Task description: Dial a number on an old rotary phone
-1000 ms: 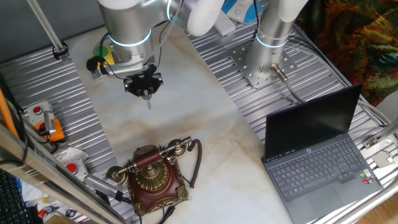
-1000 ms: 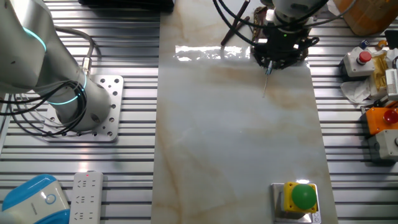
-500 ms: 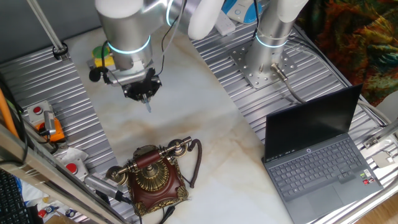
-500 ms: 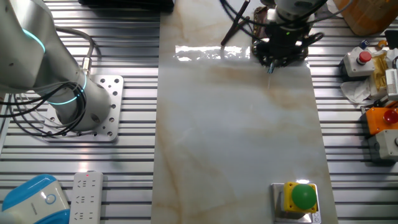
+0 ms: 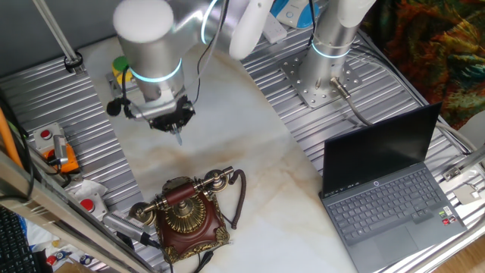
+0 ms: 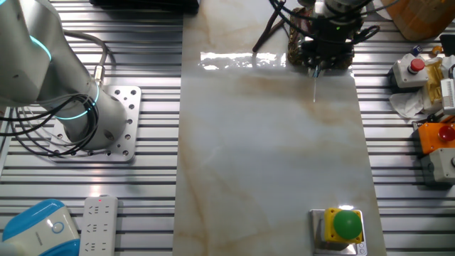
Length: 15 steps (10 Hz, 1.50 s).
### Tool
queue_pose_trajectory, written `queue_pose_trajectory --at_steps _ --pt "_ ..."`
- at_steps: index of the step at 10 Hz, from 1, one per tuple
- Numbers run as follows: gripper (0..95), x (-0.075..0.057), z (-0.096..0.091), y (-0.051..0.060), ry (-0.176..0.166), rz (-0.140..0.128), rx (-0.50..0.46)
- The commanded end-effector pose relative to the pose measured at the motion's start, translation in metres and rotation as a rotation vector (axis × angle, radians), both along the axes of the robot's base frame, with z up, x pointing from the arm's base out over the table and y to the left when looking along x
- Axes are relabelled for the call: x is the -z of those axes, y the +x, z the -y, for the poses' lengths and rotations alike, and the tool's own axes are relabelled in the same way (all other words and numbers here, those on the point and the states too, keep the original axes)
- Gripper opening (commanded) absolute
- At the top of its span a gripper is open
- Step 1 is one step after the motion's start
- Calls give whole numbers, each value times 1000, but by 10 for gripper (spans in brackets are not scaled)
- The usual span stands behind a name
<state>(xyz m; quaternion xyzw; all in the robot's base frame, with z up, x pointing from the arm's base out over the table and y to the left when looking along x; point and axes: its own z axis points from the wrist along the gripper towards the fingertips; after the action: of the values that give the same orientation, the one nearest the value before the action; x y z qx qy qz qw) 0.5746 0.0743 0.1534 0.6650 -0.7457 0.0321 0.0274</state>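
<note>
While the arm hangs over the marble worktop (image 5: 227, 114), I see my pincer (image 5: 178, 136) pointing straight down, with a thin pin-like tip sticking out below its dark head. Its fingers look drawn together around that tip, though I cannot tell for sure from either camera whether they are fully closed. The tip floats above the slab, not touching it.

From the one fixed view, the old rotary phone (image 5: 184, 216) sits at the near edge of the worktop, toward its left corner, well apart from the pincer and lower in the picture than it. Its brass-ended handset lies across the top, the brass dial faces up, and the dark cord loops off its right side. Bare marble lies between phone and pincer.

From the other fixed view, the pincer (image 6: 314, 71) hovers near the far edge of the slab; the phone is partly hidden behind it there.
</note>
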Motion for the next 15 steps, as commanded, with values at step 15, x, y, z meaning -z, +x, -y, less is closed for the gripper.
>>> queue_pose_trajectory --at_steps 15 --pt "0 17 -13 10 -8 55 51"
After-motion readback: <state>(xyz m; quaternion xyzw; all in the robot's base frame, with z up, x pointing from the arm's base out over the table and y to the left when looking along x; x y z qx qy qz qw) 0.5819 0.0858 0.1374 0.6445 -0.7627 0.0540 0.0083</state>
